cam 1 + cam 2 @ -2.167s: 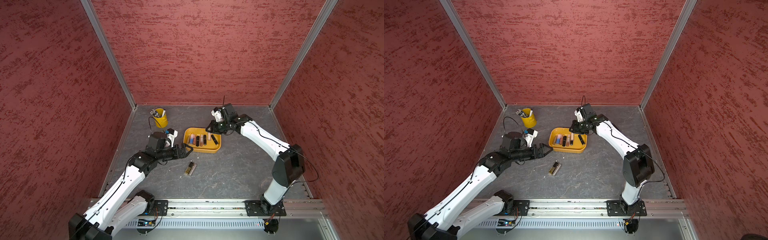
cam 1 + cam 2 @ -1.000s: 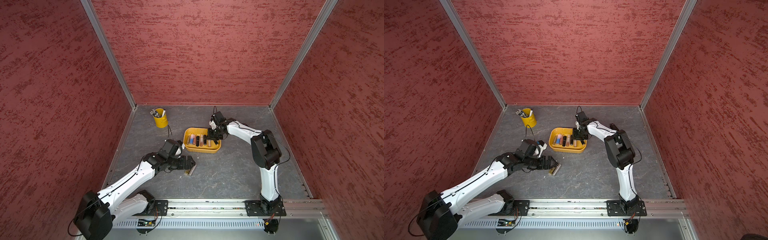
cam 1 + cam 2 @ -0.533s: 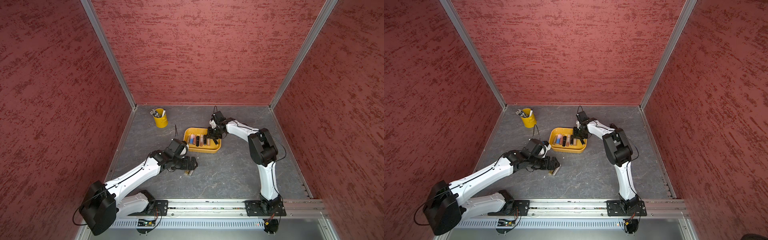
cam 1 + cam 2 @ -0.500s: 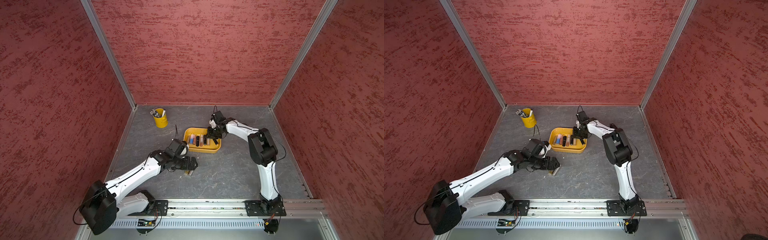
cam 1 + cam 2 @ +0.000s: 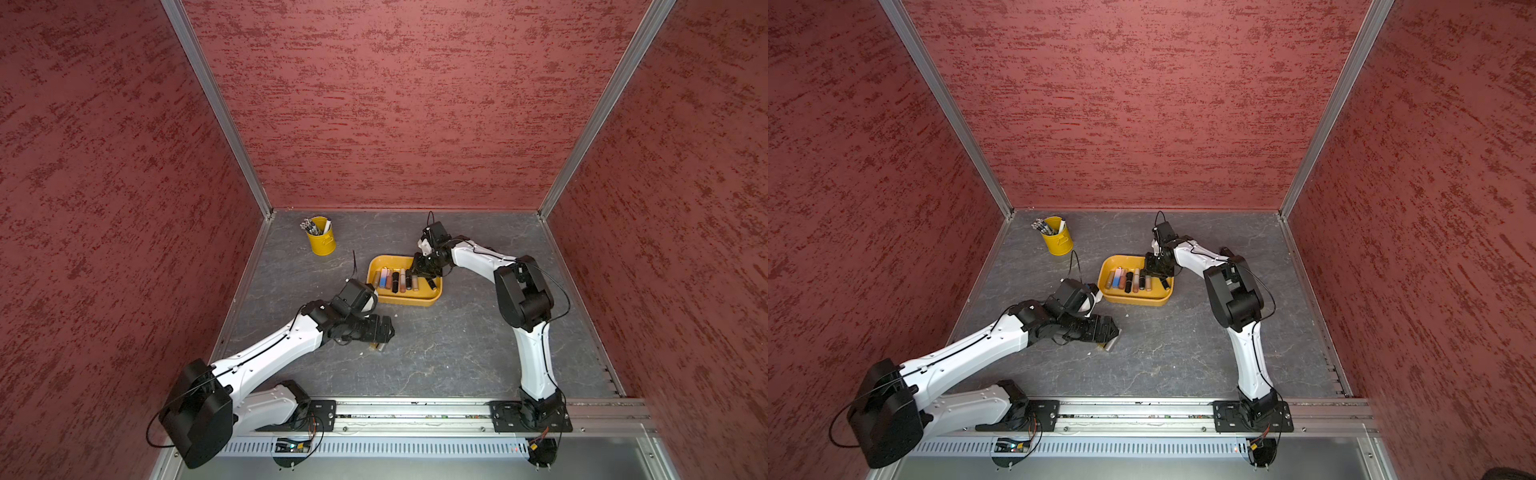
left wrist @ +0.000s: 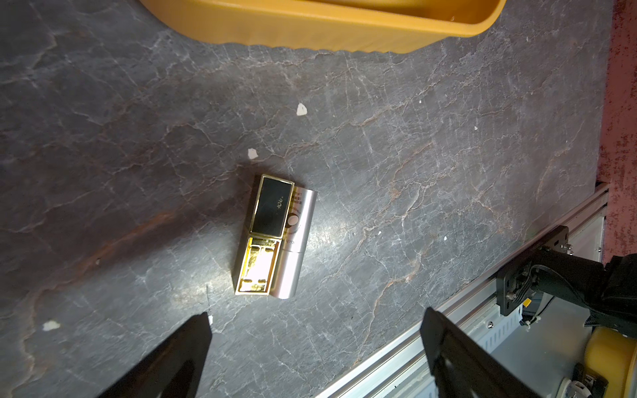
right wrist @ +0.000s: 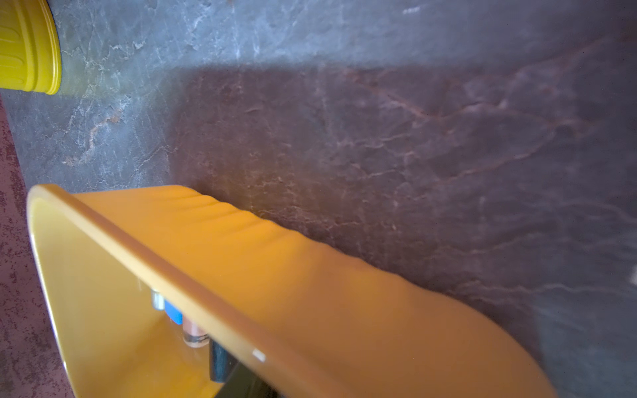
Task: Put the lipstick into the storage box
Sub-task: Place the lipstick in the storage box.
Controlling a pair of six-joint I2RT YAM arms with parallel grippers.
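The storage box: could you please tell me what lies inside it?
A row of lipstick tubes, one black tube apart; the right claw hides one corner of the storage box.

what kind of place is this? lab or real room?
Most likely a lab test cell, not a home: left arm and right arm bolted to a metal rail, red panel walls boxing in the table, staged props like the storage box.

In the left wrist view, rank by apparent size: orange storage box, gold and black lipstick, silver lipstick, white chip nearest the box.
1. storage box, partly cropped.
2. gold and black lipstick, silver lipstick: too alike to rank.
3. white chip.
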